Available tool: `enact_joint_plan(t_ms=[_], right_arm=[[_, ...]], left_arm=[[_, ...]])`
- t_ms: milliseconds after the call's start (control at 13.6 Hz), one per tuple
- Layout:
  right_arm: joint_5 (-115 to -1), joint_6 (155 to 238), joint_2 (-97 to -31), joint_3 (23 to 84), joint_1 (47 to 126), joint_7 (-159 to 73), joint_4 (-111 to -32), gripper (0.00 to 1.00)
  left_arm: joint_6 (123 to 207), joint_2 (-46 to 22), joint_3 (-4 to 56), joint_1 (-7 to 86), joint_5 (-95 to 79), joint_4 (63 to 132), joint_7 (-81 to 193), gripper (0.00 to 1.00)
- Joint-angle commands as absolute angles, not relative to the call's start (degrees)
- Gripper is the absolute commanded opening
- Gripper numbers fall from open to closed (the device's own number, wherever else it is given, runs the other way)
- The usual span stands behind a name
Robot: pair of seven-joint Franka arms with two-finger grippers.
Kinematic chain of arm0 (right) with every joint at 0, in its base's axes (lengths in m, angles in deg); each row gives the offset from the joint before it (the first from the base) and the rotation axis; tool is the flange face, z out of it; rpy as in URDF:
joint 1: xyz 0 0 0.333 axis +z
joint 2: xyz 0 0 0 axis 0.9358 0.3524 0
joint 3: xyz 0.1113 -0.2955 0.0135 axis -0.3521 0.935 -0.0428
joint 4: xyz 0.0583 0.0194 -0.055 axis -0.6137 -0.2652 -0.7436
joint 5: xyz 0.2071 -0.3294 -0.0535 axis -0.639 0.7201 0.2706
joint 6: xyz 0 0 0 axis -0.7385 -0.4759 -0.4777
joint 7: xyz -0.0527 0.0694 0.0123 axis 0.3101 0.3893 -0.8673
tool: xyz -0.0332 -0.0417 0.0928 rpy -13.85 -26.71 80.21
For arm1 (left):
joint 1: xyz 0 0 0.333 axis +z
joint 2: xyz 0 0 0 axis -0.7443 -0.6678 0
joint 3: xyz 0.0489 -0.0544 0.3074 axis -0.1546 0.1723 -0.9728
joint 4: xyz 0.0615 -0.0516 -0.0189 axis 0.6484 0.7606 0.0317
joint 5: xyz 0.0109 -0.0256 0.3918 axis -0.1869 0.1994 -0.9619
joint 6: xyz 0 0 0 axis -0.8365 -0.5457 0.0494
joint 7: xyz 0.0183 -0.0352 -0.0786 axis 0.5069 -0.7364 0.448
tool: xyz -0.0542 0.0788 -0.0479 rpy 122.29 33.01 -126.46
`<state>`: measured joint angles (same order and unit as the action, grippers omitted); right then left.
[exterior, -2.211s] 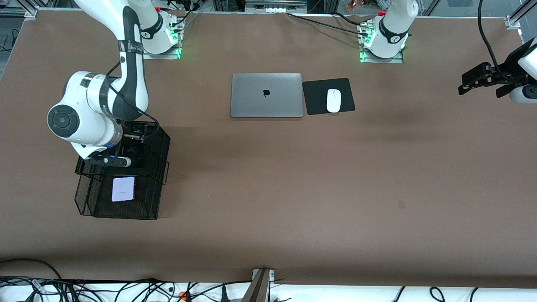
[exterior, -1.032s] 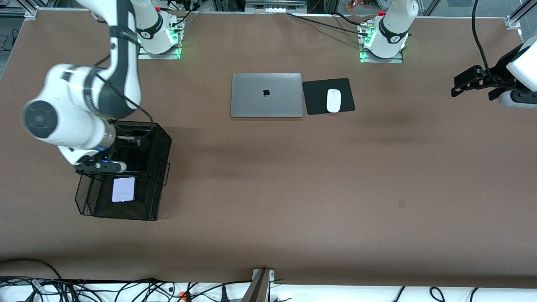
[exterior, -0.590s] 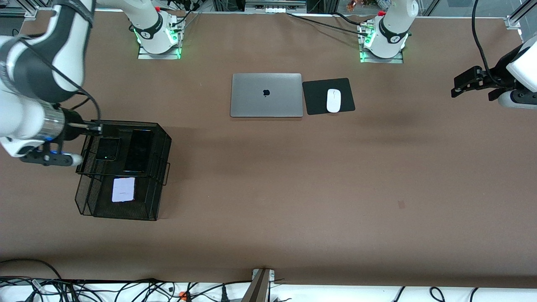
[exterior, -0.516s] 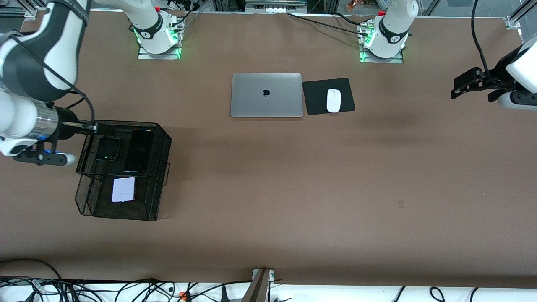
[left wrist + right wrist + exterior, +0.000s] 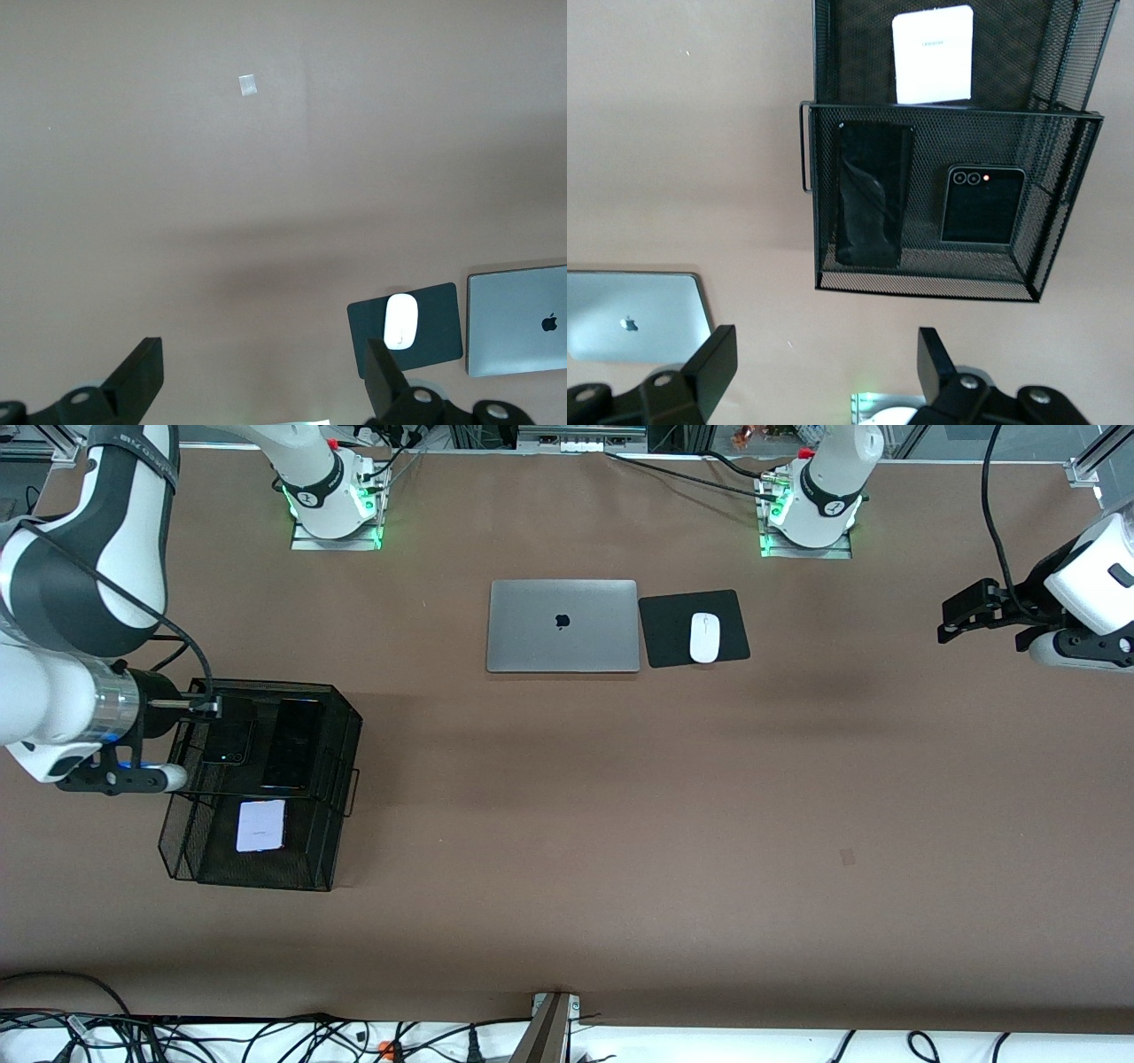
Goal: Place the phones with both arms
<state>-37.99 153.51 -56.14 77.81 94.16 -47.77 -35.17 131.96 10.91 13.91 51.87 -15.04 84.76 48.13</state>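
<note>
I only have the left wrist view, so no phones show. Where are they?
Observer: All three sit in a black mesh rack toward the right arm's end of the table.
Operator: Which tiers?
Observer: The long black phone and squarish black phone lie side by side on top; the white phone is on the lower tier.
Operator: Right tool holding anything?
Observer: No, the right tool is open and empty, over the rack's edge.
</note>
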Motion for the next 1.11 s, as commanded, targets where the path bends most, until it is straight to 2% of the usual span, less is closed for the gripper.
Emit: enact_joint_plan(t_ms=[0, 74, 147, 221, 295, 442, 590, 663, 811, 1032], right_arm=[[-25.8, 152.1, -60.2, 52.8, 77.7, -51.3, -32.3, 0.90], [-21.1, 153.2, -61.3, 44.0, 72.3, -51.3, -32.6, 0.89], [-18.5, 154.4, -62.6, 38.4, 68.6, -51.3, -34.3, 0.87], [-18.1, 156.5, -65.3, 37.5, 67.5, -51.3, -38.2, 0.86], [-18.1, 161.5, -69.6, 37.5, 67.3, -51.3, -45.4, 0.86], [-18.2, 175.8, -79.9, 37.3, 66.1, -50.6, -63.6, 0.86], [-18.4, 185.7, -86.1, 37.2, 65.4, -50.2, -74.7, 0.89], [-18.5, 187.6, -86.8, 37.2, 65.1, -50.0, -76.2, 1.00], [-18.5, 186.0, -86.1, 32.9, 61.1, -49.6, -74.1, 1.00], [-18.6, 185.5, -85.1, 32.5, 60.8, -50.5, -72.8, 1.00]], left_arm=[[131.6, 11.0, 13.3, 51.2, -15.7, 84.0, 48.4, 1.00], [131.6, 11.0, 13.3, 51.2, -15.7, 84.0, 48.4, 1.00], [131.6, 11.0, 13.3, 51.2, -15.6, 83.9, 48.3, 1.00], [131.6, 11.0, 13.3, 51.3, -15.6, 83.9, 48.3, 1.00], [131.6, 10.9, 13.3, 51.3, -15.6, 83.9, 48.4, 1.00], [131.5, 11.0, 13.4, 51.3, -15.6, 83.9, 48.2, 1.00], [131.5, 11.0, 13.2, 51.4, -15.6, 83.8, 48.0, 1.00], [131.5, 11.0, 13.2, 51.4, -15.7, 83.8, 48.0, 1.00], [131.5, 11.1, 13.2, 51.4, -15.6, 83.8, 48.0, 1.00], [131.5, 11.1, 13.4, 51.4, -15.6, 83.8, 48.1, 1.00]])
